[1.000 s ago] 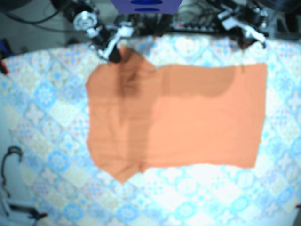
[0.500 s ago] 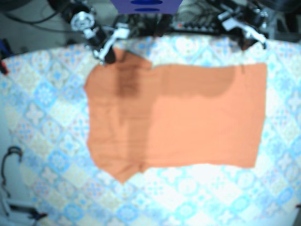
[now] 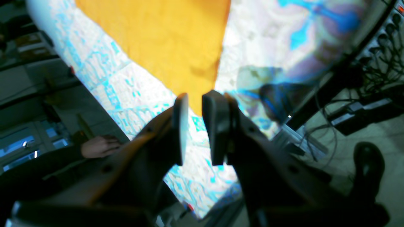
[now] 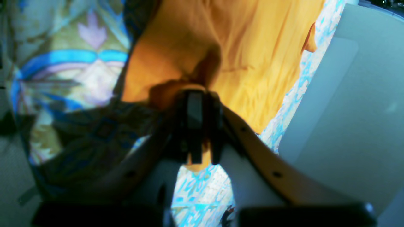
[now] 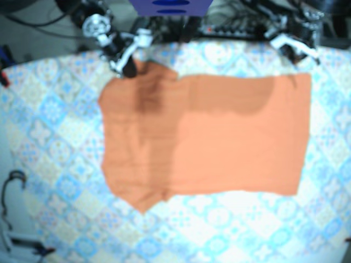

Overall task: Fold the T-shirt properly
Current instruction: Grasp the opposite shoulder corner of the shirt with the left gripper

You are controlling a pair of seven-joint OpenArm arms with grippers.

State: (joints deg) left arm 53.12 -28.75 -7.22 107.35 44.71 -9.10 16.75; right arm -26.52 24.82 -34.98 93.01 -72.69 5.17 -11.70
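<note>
One orange T-shirt, spread flat, creased

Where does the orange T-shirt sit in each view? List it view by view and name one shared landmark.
Base: the T-shirt lies spread across the middle of the table.
Left wrist: it fills the top centre, one corner tapering toward the open left gripper.
Right wrist: it covers the top centre and right, an edge pinched in the shut right gripper.
Shared landmark: the blue patterned tablecloth beneath it in every view.
</note>
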